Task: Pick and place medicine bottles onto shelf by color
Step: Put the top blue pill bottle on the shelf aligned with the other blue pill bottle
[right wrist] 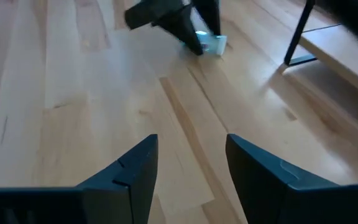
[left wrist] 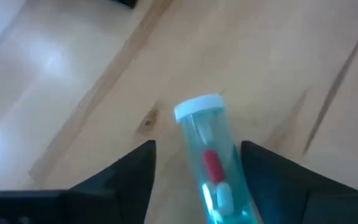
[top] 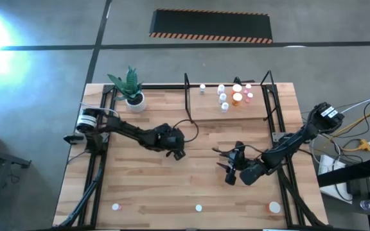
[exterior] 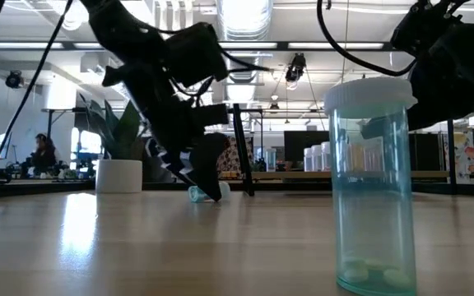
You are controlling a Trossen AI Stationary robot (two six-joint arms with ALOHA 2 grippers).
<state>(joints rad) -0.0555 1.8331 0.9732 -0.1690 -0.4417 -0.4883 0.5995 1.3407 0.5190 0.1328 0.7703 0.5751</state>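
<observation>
A green-tinted bottle [left wrist: 215, 171] with a white cap [left wrist: 197, 106] lies on its side on the table near the middle; it also shows in the low view [exterior: 200, 193]. My left gripper [top: 177, 153] is open and low over it, one finger on each side of the body [left wrist: 197, 146]. My right gripper [top: 229, 172] is open and empty above the table right of centre [right wrist: 191, 143]. The shelf [top: 204, 109] stands at the far side with several bottles [top: 233, 96] upright on its right part. My left gripper comes at the lying bottle slanting down, fingers along its length, the cap end pointing away from the wrist. One finger [left wrist: 272, 180] stands right against the bottle's side [left wrist: 241, 186]; I cannot tell whether it touches. The bottle rests on the table.
Three bottles stand near the table's front edge [top: 115, 207], [top: 198, 207], [top: 273, 206]; one green bottle stands close in the low view [exterior: 373, 181]. A white pot with a plant [top: 132, 93] stands at the far left. The shelf's black posts [top: 186, 96] rise at the far side.
</observation>
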